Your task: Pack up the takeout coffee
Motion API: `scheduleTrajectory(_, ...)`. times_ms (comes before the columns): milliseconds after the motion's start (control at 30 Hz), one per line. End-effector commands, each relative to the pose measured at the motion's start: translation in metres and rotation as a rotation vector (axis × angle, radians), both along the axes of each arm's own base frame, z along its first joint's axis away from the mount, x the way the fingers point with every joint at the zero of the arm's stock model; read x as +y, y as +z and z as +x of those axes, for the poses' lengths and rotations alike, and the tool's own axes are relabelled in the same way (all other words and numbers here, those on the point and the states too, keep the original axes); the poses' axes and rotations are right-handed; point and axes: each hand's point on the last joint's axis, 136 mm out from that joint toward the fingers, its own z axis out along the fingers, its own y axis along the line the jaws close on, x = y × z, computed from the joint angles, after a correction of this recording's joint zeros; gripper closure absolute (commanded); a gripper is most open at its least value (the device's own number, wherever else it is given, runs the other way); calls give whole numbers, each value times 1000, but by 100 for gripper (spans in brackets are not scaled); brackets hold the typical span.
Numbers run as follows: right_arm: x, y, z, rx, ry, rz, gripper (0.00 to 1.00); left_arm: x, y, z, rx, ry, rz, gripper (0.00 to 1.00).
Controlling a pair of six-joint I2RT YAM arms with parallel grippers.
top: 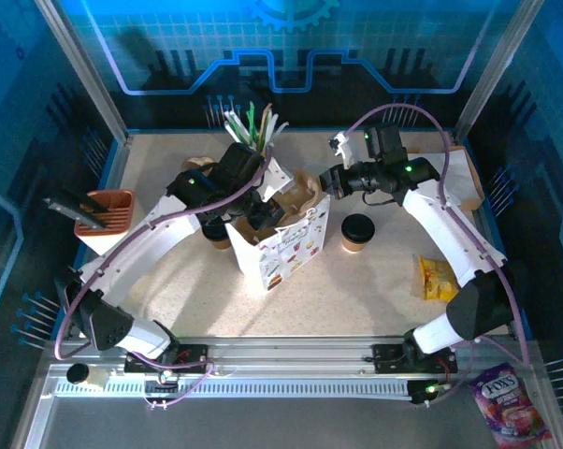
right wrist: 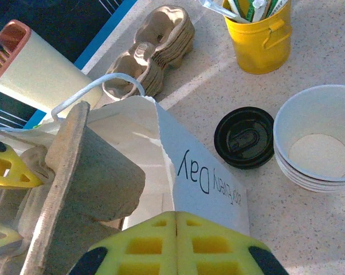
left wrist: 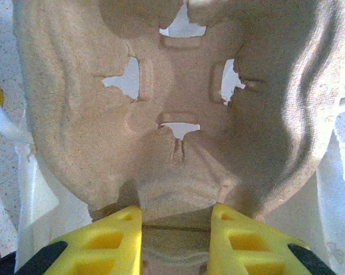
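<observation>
While one lidded coffee cup (top: 357, 232) stands on the table (top: 375, 299) just right of the white paper bag (top: 286, 253), the second coffee cup (right wrist: 244, 137) sits black lid up beside a stack of lidless cups (right wrist: 318, 134), near the yellow utensil cup (right wrist: 258, 34). My left pincer (left wrist: 175, 215) grasps the pulp carrier (left wrist: 178, 103) by its edge, at the bag's mouth. My right pincer (right wrist: 175, 220) is clenched on the bag's rim.

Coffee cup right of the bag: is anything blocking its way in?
Yes. A cardboard cup tray, held by the left gripper, occupies the mouth of the bag, and the right gripper pinches its rim nearest the coffee cup.
</observation>
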Motion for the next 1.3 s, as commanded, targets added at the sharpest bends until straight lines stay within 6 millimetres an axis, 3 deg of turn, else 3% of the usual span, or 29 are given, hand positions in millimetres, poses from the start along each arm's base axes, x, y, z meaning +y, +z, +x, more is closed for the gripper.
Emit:
scheduleTrajectory(0, -8, 6, -2, -10, -18, 3, 93, 3, -14, -6, 50, 1, 39, 73)
scheduleTrajectory(1267, -8, 6, -10, -18, -19, 17, 92, 0, -49, -7, 158, -3, 166, 73)
